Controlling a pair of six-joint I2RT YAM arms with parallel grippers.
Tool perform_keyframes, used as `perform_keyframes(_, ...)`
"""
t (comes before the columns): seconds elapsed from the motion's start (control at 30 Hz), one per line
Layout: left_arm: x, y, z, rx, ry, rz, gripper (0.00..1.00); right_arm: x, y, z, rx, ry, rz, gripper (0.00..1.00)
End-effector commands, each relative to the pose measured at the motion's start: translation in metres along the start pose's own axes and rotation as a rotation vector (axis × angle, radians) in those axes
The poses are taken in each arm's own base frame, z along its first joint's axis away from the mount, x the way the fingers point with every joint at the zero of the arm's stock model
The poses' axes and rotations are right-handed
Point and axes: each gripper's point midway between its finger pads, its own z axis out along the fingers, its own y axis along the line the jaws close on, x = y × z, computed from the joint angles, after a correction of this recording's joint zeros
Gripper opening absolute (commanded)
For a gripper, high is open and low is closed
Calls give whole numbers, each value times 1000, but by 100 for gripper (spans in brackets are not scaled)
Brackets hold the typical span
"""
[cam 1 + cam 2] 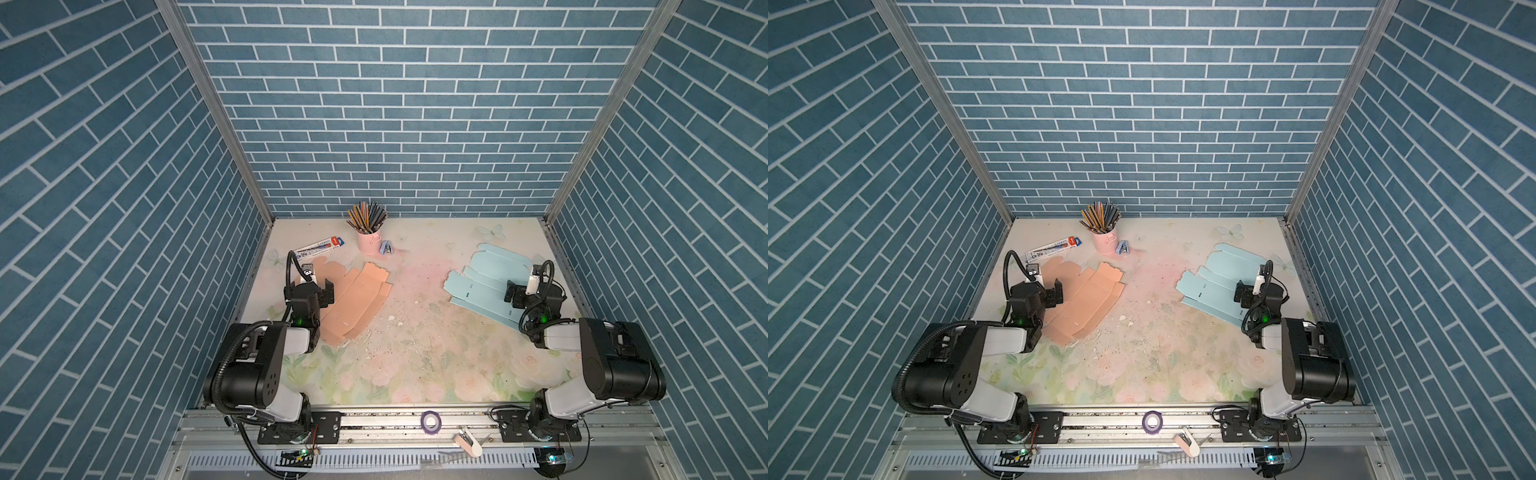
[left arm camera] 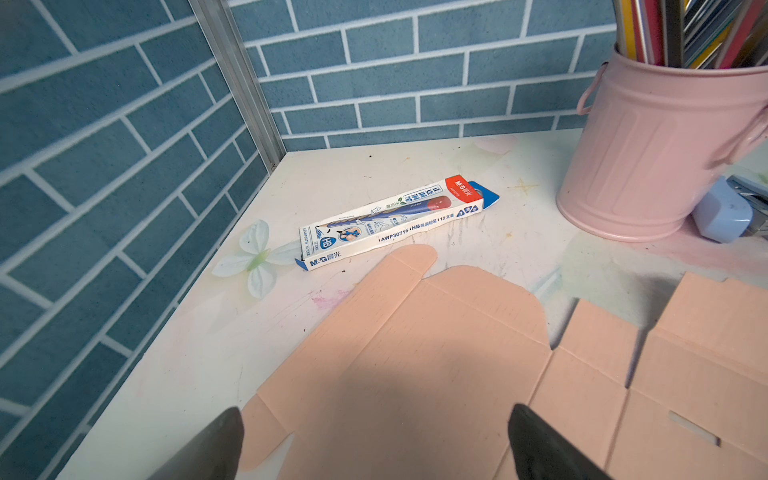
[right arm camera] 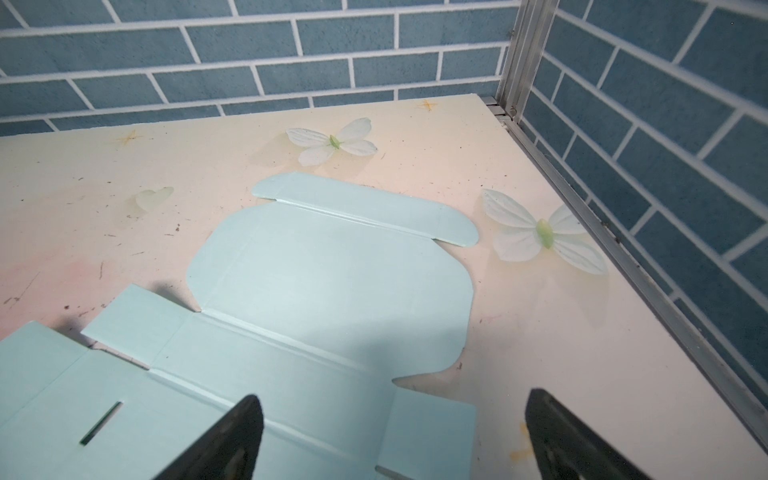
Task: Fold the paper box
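**Paper blanks flat, both claws empty**

Left claw (image 2: 376,415) stands wide, holding nothing, over the peach box blank (image 2: 415,353). Right claw (image 3: 395,399) is equally wide and empty over the pale blue box blank (image 3: 332,270). Both sheets lie unfolded on the counter (image 1: 415,353). The likely trouble is that card lying flush offers no edge to pinch, so a claw could push the peach sheet into the pencil carton (image 2: 395,220) or crease it off its score lines.

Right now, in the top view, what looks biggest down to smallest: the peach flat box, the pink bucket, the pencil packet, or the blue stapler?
1. peach flat box
2-3. pink bucket and pencil packet: too alike to rank
4. blue stapler
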Motion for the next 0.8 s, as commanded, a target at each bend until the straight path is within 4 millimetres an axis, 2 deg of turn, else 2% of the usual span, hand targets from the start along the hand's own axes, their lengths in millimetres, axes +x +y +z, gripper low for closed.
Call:
perform_keyframes(0.0,-3,2,2,-4,-6,1,99,-6,1,3,-6,-14,-33,98)
perform_keyframes(0.2,-3,1,2,-2,-7,1,99,-7,0,2,2,-18,-33,99)
perform_keyframes(0.33,-7,-4,-3,39,-30,7,99,-17,4,-4,-21,0,-42,99)
perform_keyframes(0.63,-34,3,-23,24,6,-4,99,-32,7,-25,-21,34,19,99)
perform_keyframes(0.67,-36,5,-25,15,22,-23,99,-33,8,-27,-28,42,40,98)
perform_keyframes(0.77,-44,-2,-35,45,81,-41,99,-40,22,-38,7,93,-42,99)
